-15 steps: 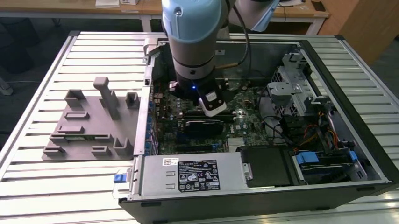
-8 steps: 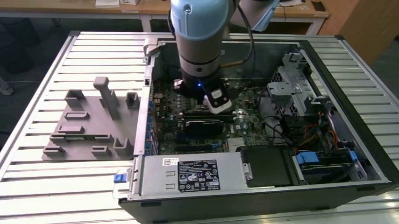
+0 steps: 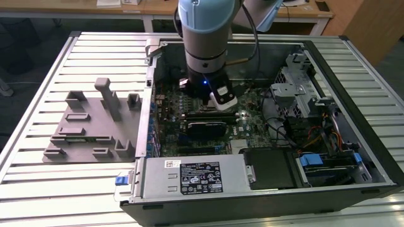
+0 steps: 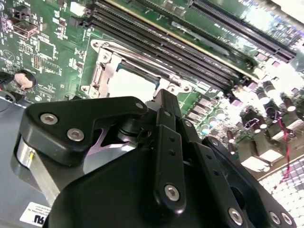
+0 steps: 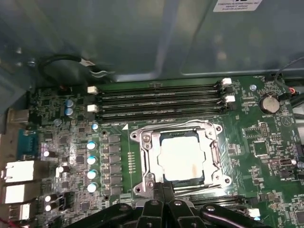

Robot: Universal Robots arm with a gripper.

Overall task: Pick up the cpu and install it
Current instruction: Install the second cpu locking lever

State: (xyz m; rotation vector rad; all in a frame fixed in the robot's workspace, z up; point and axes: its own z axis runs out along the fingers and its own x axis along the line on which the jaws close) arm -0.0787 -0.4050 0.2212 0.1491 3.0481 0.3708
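The cpu point(image 5: 183, 159), a pale silver square, lies flat inside the metal-framed socket point(image 5: 142, 152) on the green motherboard. In the second wrist view, the cpu point(image 4: 129, 84) shows just past the black gripper body. My gripper point(image 5: 164, 189) hangs low over the socket's edge, beside the cpu, its two black fingers pressed together with nothing visible between them. In the exterior view my arm point(image 3: 205, 56) reaches straight down into the open computer case, over the middle of the board.
Memory slots point(image 5: 159, 102) run along one side of the socket, and capacitors point(image 5: 91, 159) line another. The case walls point(image 3: 148, 94), a drive cage point(image 3: 296, 90) and a power supply point(image 3: 196, 177) ring the board. Grey plastic holder blocks point(image 3: 94, 125) sit outside the case, towards the exterior view's left.
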